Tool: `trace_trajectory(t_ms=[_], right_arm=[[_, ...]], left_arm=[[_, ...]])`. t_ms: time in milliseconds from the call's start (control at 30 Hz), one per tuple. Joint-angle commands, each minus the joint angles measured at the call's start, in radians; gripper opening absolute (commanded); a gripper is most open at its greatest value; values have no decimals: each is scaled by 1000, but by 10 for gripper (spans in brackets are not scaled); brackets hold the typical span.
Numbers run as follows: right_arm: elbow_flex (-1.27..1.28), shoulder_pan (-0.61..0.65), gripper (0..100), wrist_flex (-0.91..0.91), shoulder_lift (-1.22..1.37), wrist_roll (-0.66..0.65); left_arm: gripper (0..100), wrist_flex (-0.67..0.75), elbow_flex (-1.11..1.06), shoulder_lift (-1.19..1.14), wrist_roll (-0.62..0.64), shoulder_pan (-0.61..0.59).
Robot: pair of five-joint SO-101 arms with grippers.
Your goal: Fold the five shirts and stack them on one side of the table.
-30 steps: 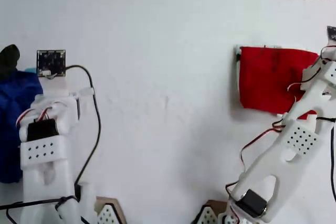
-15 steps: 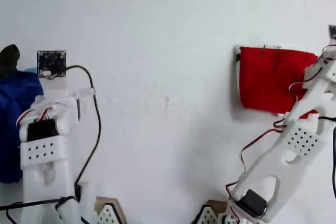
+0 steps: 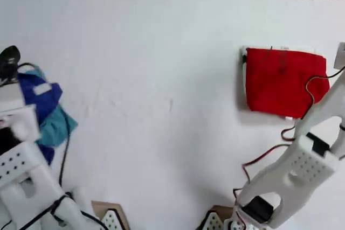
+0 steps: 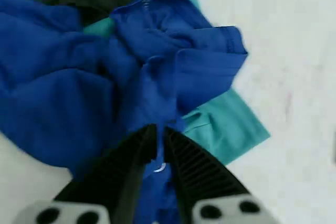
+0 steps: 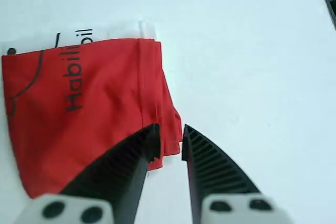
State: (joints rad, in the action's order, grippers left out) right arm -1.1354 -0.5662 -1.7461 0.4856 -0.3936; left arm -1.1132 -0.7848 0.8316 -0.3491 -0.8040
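Pinching blue shirt (image 4: 63, 93) — left hand (image 4: 159, 130); red shirt (image 3: 283, 82) apart.

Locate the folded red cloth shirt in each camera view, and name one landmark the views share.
High view: the folded red cloth shirt lies flat near the right edge.
Right wrist view: it lies just beyond the right gripper, one corner at its tips.
Left wrist view: faces the crumpled blue shirt instead.
Shared landmark: the white fabric edge peeking from under the red shirt.
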Motion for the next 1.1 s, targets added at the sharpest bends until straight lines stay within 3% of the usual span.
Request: trace_trajectory(t_ms=[0, 233, 533, 667, 933, 1000, 1067], right_arm=[[224, 65, 76, -25, -266, -15], [750, 202, 74, -24, -690, -147], [1185, 240, 74, -22, -1130, -273], [1306, 240, 74, -22, -1231, -279], [1412, 234, 74, -22, -1279, -272], [1438, 232, 74, -22, -1279, -270], [1476, 232, 74, -22, -1279, -270]], left_arm=[[201, -11, 53, 15, -100, -130], [217, -5, -41, 15, -273, -189], [218, 161, -140, -95, -304, -187], [219, 190, -28, -338, -302, -189], [212, 83, 303, -801, -304, -186], [159, 38, 374, -853, -302, -183], [34, -18, 443, -872, -296, -158]])
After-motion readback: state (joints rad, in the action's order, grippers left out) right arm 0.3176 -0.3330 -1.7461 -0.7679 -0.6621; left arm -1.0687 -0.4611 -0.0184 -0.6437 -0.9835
